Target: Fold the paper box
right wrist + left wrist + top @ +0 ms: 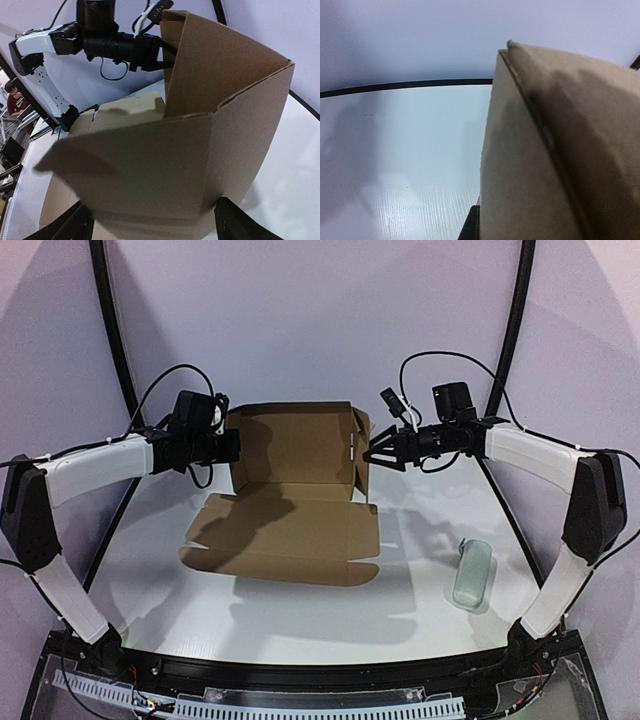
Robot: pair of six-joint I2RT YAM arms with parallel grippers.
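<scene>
The paper box [290, 490] is brown cardboard, half folded. Its back panel [295, 445] stands upright and a wide flap [285, 540] juts out above the table in front. At the panel's left side flap, my left gripper [232, 447] is shut on the cardboard. In the left wrist view the cardboard [560, 150] fills the right half and one black finger [472, 225] presses against it. My right gripper [372, 452] is at the right side flap, open, and its two fingers [75, 225] straddle the bent flap [165, 165].
A small pale grey-green case [473, 573] lies on the white table at the right, near my right arm's base. Black arched rods [110, 340] rise at both back corners. The left arm [115, 42] shows beyond the box in the right wrist view.
</scene>
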